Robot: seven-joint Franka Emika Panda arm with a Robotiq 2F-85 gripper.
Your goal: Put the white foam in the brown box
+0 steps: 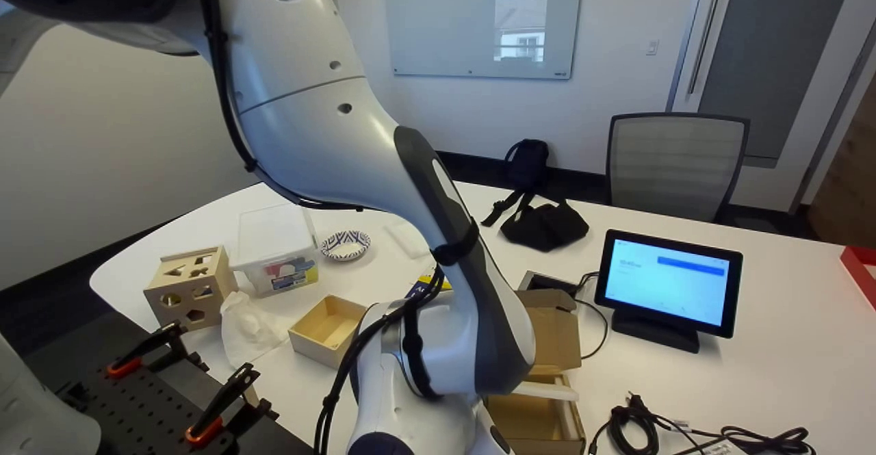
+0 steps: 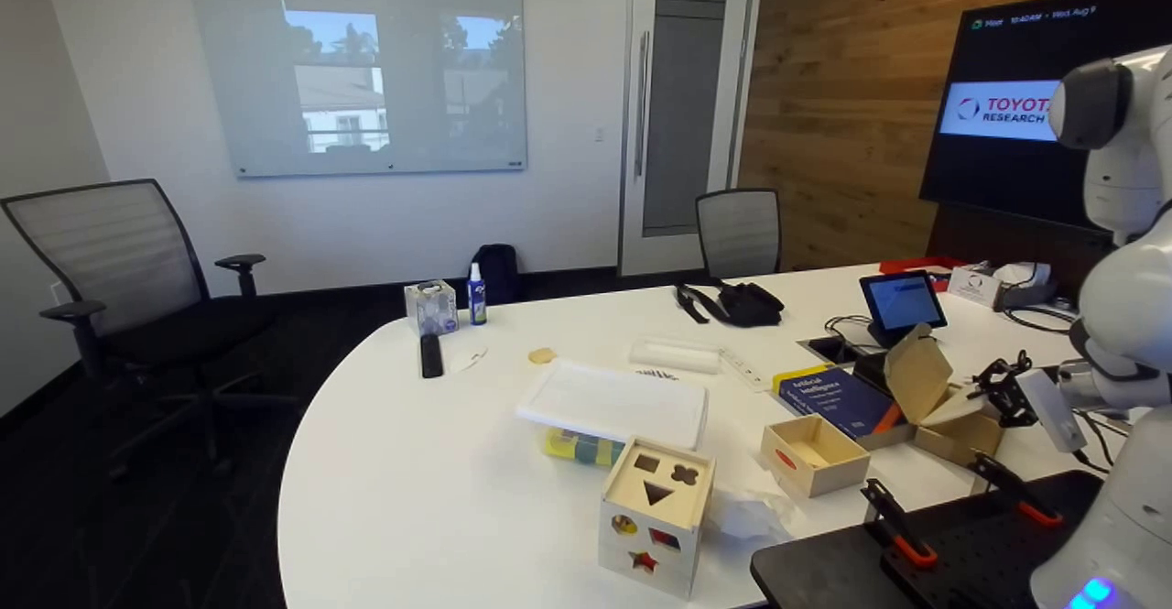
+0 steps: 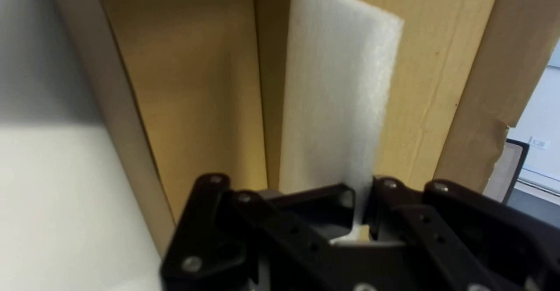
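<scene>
White foam strip (image 3: pixel 337 94), grasped from both sides by the end effector (image 3: pixel 362 205). In both exterior views the strip extends over the opening of the brown cardboard box (image 2: pixel 957 444), whose flap (image 2: pixel 916 378) stands raised; contact between the two cannot be determined. On the white surface (image 2: pixel 412 472), a blue Artificial Intelligence textbook (image 2: pixel 838 400) lies just beside the box, near a shallow wooden box (image 2: pixel 841 476); a shape-sorting cube (image 2: pixel 648 508) stands farther off, near a plastic tub (image 2: pixel 613 398).
</scene>
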